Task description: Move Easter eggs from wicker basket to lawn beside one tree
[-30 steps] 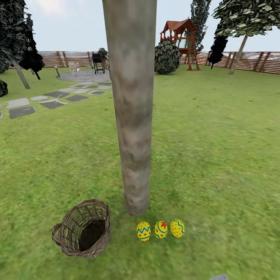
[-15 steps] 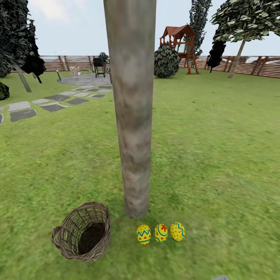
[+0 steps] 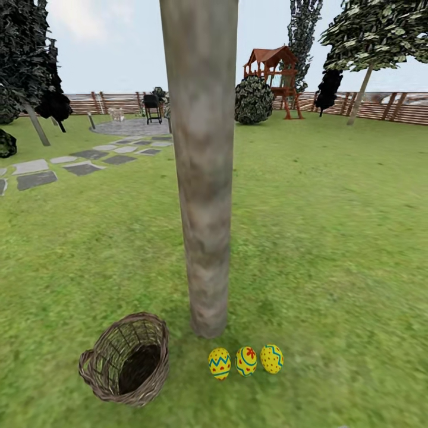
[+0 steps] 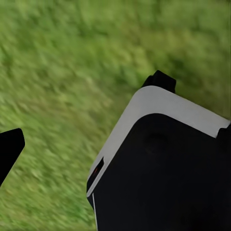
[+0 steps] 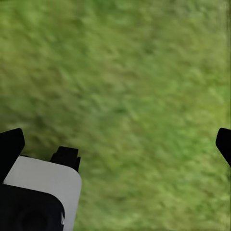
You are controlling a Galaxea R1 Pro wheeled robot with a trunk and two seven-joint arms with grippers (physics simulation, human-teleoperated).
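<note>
The tree (image 3: 202, 178), a thick pale mottled trunk, rises from the lawn (image 3: 333, 238) in the middle of the head view. The three Easter eggs (image 3: 219, 362) (image 3: 246, 361) (image 3: 271, 358) lie in a row on the grass just right of the trunk's foot; the middle one bears the red flower. Left of the trunk the wicker basket (image 3: 104, 353) lies tilted with nothing inside. My right gripper (image 5: 117, 147) hangs open over bare grass, fingertips (image 5: 9, 144) far apart. Over grass too, my left gripper (image 4: 117, 144) looks open, one fingertip (image 4: 9, 149) at the edge.
Grey stepping stones (image 3: 71, 163) lead to a paved circle with a grill (image 3: 151, 101) at the back left. A playset (image 3: 273, 65), a bush (image 3: 254, 100) and a slat fence (image 3: 380, 104) ring the garden. My own base (image 4: 163, 168) (image 5: 33, 197) shows in both wrist views.
The head camera has tilted, so the whole picture shifted slightly. A grey bit of my arm at the bottom edge has slipped out of view. Eggs, basket and tree stay put.
</note>
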